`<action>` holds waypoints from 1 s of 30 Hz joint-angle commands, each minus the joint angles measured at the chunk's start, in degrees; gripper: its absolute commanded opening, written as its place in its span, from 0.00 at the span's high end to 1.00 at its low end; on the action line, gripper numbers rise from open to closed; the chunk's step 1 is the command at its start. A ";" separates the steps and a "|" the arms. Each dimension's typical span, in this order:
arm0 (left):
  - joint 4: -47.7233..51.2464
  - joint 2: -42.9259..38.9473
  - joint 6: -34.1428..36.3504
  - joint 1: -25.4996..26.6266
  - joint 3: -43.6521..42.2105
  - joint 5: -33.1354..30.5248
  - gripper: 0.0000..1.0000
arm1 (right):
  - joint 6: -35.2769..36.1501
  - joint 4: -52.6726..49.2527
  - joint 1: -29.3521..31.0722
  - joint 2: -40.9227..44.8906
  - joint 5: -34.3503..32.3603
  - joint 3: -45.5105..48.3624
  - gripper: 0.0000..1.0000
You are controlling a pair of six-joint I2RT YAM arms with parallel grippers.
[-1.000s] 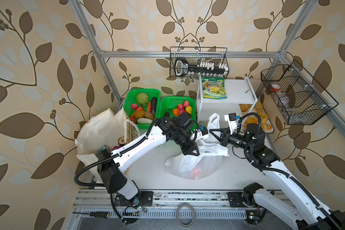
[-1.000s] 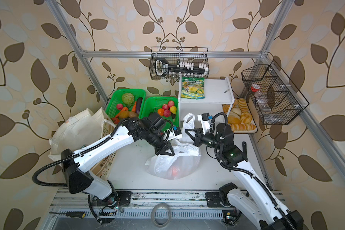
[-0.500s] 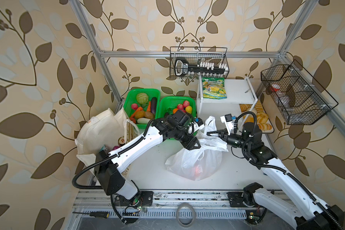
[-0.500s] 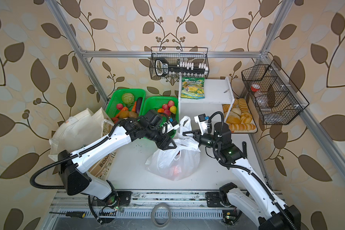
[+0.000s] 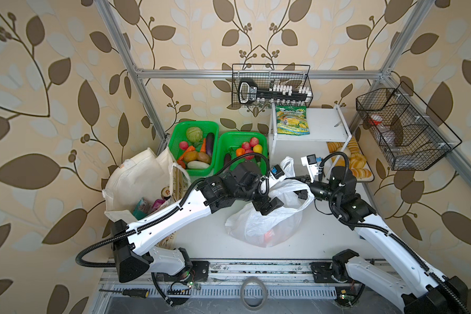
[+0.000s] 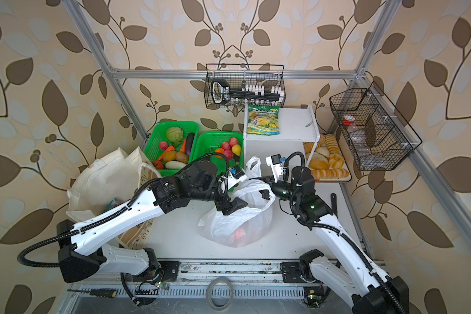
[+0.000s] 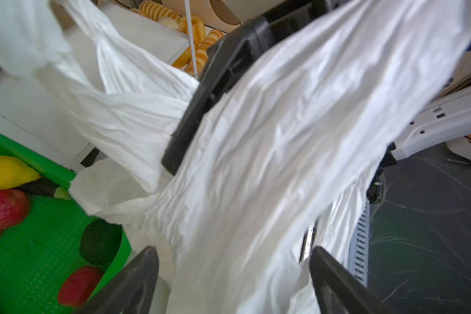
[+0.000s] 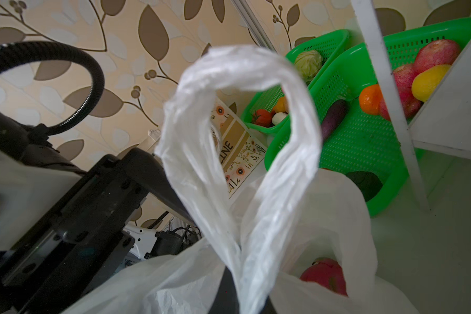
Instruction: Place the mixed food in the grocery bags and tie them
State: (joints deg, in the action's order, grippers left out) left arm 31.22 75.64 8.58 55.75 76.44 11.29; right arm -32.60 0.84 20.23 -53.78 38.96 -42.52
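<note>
The thin white plastic bag (image 5: 264, 225) (image 6: 234, 228) sits mid-table with a red-pink fruit (image 8: 324, 274) showing inside it. My right gripper (image 5: 294, 180) (image 8: 245, 299) is shut on the base of one loop handle (image 8: 239, 108), which stands up past it. My left gripper (image 5: 267, 205) (image 7: 234, 271) is open just above the bag's mouth, with loose bag film lying between its spread fingers (image 7: 136, 280). The cream tote (image 5: 136, 179) (image 6: 101, 179) stands at the left. It holds a small can (image 5: 166, 192), a blue pouch (image 5: 142, 208) and a pink-purple packet (image 5: 158, 204).
Two green baskets (image 5: 174, 130) (image 5: 223, 141) of toy produce stand behind the arms. A white shelf (image 5: 324, 127) carries a green-yellow pouch (image 5: 292, 121), with bread (image 5: 351, 160) beside it. Wire baskets (image 5: 269, 87) (image 5: 403, 130) hang on the frame. A tape roll (image 5: 253, 292) lies at the front.
My left gripper has gone from shut to open, letting go of the bag film it held. The right gripper has stayed shut on its handle and shifted slightly.
</note>
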 commanded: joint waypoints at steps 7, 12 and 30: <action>-7.35 -5.40 10.08 7.43 -5.83 -15.54 0.01 | -2.41 0.91 -0.30 -0.97 -2.11 0.89 1.00; -4.71 -4.90 11.31 9.73 -5.50 -16.60 0.01 | -3.52 1.56 -0.38 -1.98 -2.09 0.62 1.00; 1.11 -3.09 11.63 13.78 -4.63 -20.94 0.18 | -4.79 2.45 -0.37 -2.68 -2.24 0.44 1.00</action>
State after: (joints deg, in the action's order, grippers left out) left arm 30.68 72.07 20.71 69.08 70.43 -6.66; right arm -36.75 1.89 20.08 -56.36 37.04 -42.50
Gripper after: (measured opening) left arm 0.855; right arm 0.047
